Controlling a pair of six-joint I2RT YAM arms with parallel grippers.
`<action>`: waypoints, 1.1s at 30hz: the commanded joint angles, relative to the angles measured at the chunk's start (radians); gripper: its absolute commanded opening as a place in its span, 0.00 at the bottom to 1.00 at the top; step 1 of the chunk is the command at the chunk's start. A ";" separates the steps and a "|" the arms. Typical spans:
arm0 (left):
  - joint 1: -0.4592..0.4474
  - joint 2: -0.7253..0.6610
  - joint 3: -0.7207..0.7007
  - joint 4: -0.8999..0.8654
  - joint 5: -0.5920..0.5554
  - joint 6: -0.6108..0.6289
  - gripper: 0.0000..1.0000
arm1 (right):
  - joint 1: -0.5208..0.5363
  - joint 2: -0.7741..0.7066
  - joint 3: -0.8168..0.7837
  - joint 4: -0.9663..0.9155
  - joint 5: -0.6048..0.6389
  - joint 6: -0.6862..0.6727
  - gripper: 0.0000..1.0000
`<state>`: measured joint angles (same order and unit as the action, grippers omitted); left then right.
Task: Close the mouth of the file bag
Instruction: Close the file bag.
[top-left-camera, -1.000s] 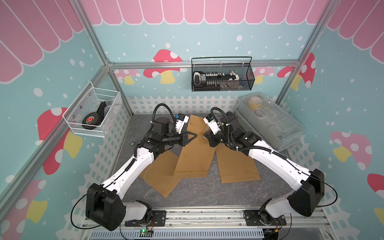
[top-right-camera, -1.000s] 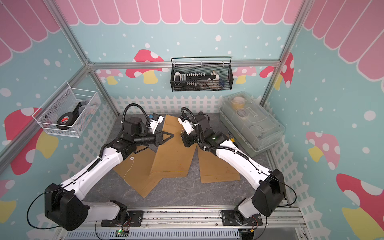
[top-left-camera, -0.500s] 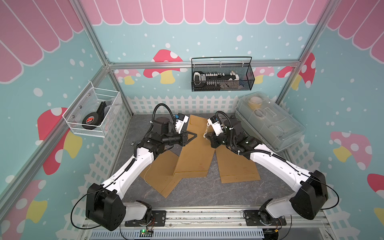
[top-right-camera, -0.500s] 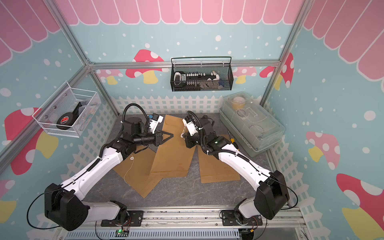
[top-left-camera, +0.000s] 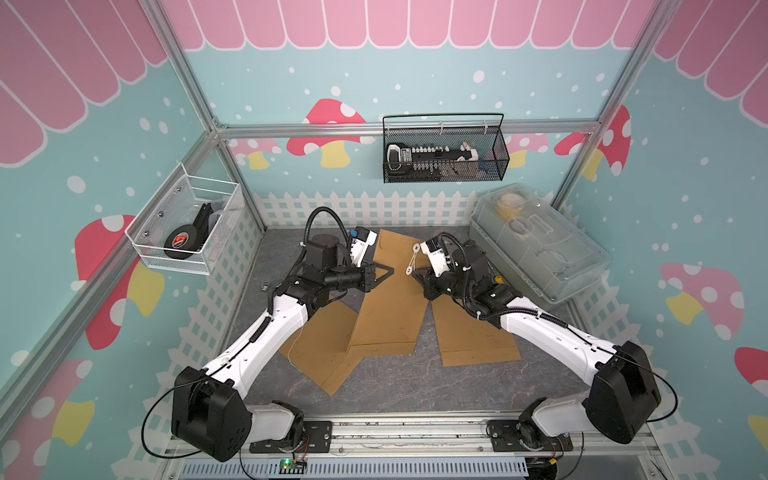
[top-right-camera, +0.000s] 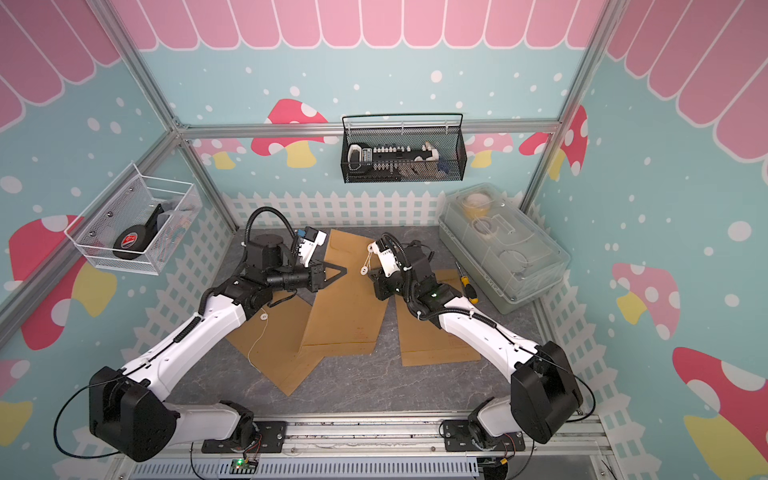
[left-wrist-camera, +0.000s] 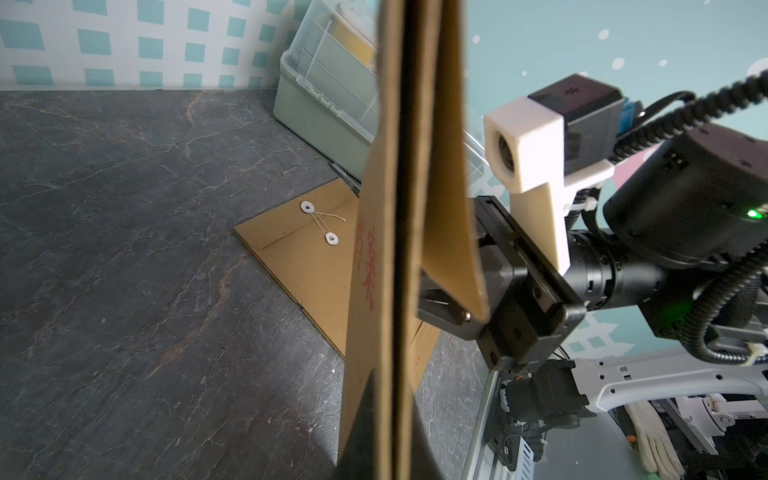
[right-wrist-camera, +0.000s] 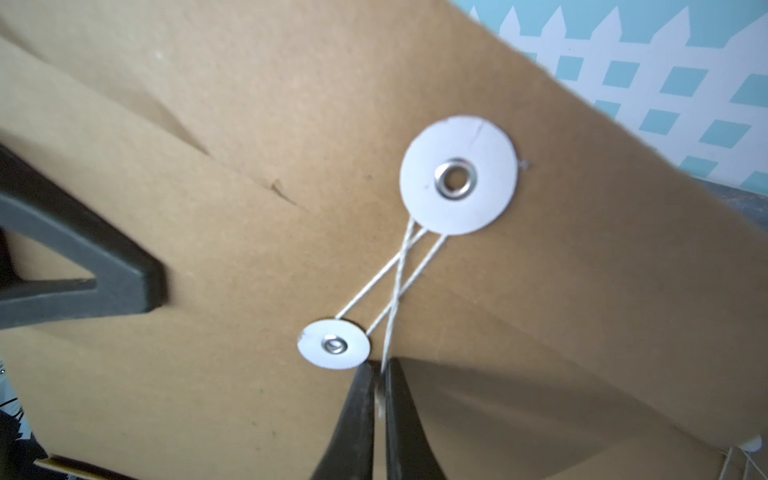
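left gripper (top-left-camera: 386, 272): clamped on the file bag (top-left-camera: 390, 307) edge, mouth end held off the desk (top-left-camera: 374, 395)
right gripper (right-wrist-camera: 380, 365): nearly closed, pinching the string (right-wrist-camera: 409, 266); small disc (right-wrist-camera: 333, 344) just past my tips
bag: dead ahead of it, string crossed up to the big disc (right-wrist-camera: 459, 174)
risk: thin string slips my pinch, wraps go slack, mouth reopens
risk 2: tugging hard could twist the bag out of my left gripper

The bag (right-wrist-camera: 249, 249) was blurred in the right wrist view; the string (right-wrist-camera: 392, 316) seemingly ended between fingers (right-wrist-camera: 353, 419) cut off by the edge.
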<state>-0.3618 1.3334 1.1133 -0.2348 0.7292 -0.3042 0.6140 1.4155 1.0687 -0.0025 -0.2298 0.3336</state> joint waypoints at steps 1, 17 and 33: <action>0.004 0.003 0.028 0.023 0.016 -0.001 0.00 | -0.006 -0.001 -0.011 0.069 -0.002 0.015 0.11; 0.027 -0.016 0.024 0.002 -0.001 0.019 0.00 | -0.027 -0.051 -0.017 -0.044 -0.018 0.029 0.00; 0.029 -0.030 0.017 0.003 0.031 0.020 0.00 | -0.073 0.009 0.210 -0.332 0.051 0.003 0.00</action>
<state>-0.3405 1.3331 1.1133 -0.2440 0.7353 -0.3031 0.5423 1.4052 1.2312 -0.2440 -0.2050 0.3450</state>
